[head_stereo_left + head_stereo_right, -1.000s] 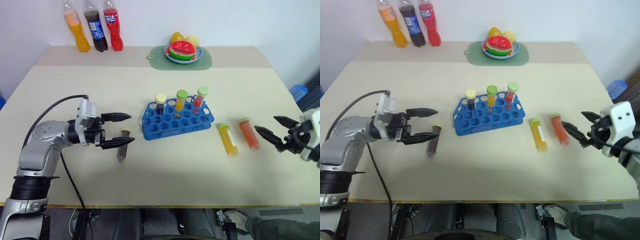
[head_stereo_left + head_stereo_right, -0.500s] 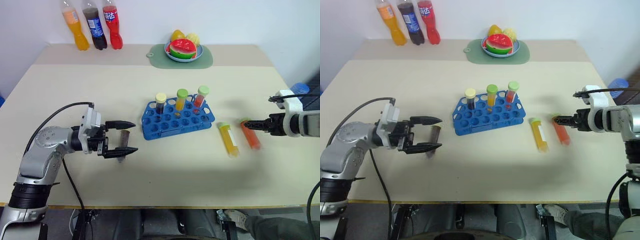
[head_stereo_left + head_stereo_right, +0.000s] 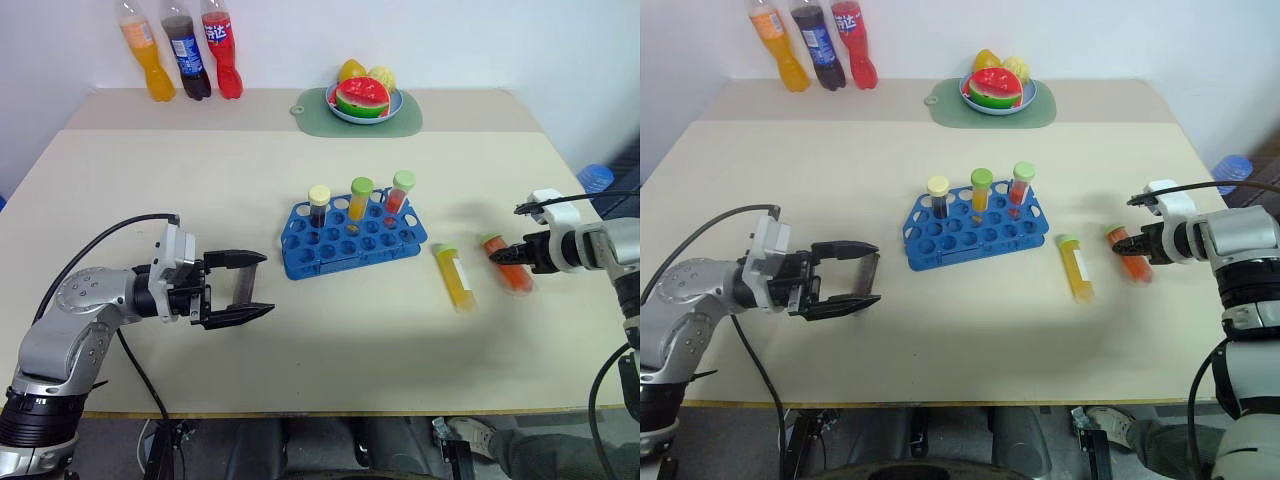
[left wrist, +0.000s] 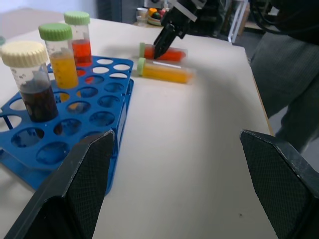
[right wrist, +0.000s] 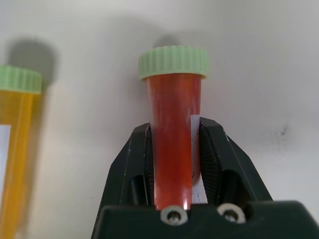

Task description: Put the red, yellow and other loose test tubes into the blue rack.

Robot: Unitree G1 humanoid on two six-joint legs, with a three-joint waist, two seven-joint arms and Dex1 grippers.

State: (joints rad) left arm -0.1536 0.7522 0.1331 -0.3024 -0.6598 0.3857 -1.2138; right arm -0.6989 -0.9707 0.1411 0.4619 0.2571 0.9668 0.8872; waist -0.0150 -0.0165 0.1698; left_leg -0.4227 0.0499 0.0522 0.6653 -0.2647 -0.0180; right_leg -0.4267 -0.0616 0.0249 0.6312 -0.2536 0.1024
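Gripping the red tube (image 5: 174,144) between them, the right fingers (image 3: 1129,250) press on both sides of its body as it lies on the desk (image 3: 330,340), green cap pointing away from the wrist. Just beside it lies the yellow tube (image 3: 456,278), apart from the fingers. The left fingers (image 3: 243,287) hang spread wide with nothing between them; the dark tube (image 3: 871,273) shows through their gap. Farther back, the blue rack (image 3: 350,240) stands mid-desk holding three upright tubes. Three bottles (image 3: 183,50) and a fruit bowl (image 3: 363,98) line the far edge.
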